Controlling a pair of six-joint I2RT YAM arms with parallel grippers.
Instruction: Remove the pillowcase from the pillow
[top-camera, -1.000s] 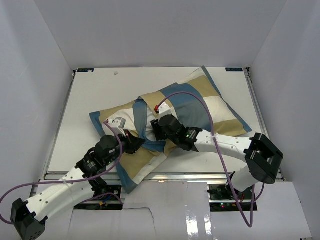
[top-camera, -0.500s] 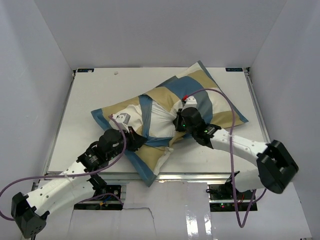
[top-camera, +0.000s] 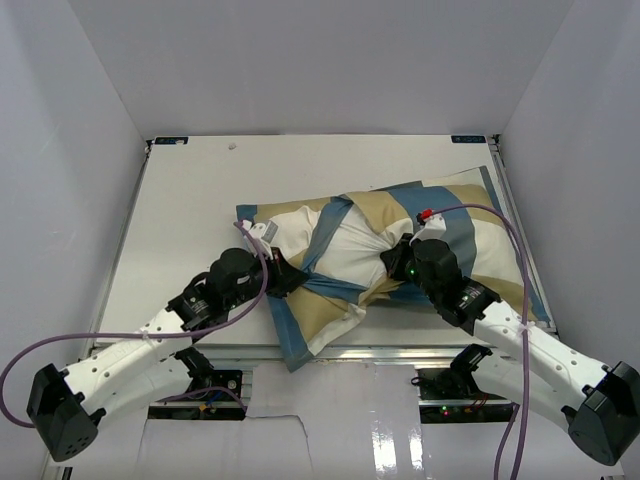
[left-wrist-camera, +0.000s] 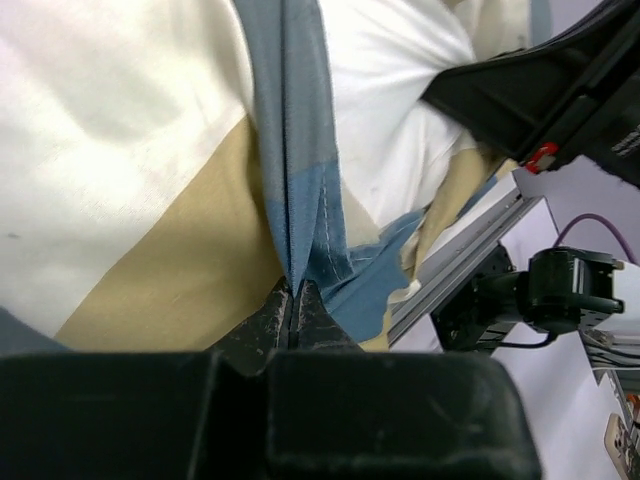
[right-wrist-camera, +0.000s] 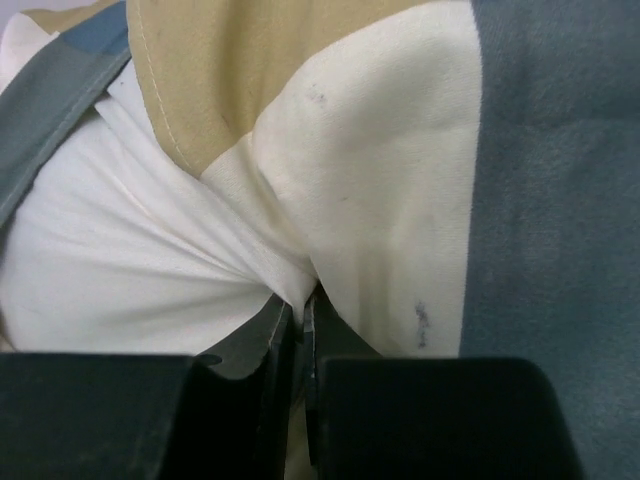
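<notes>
White walls box in a white table (top-camera: 190, 200), and my load lies across its right half, close to the near edge. The pillowcase (top-camera: 470, 240) is only partly off. Its dark blue hem gapes in the middle, and the pillow (top-camera: 350, 250) bulges through there as a plain white mound. Blue bands cross the mound on the left and below. The tan and cream blocks cover what I take to be the pillow's far end, reaching toward the table's right edge. A loose corner of the cover droops over the near edge.

My left gripper (left-wrist-camera: 293, 305) has its jaws pressed together on the blue hem, which runs taut away from them. My right gripper (right-wrist-camera: 295, 320) is also clamped tight, at the right end of the bare mound. The white wrinkles converge on its jaws, so I judge it has the pillow's cloth. The cream block folds in at the same spot, though, and I can't rule out that it is caught too.

I'd call this under halfway. The mouth is open and both grips are set, but the cover has yet to slide off along the pillow's length.
</notes>
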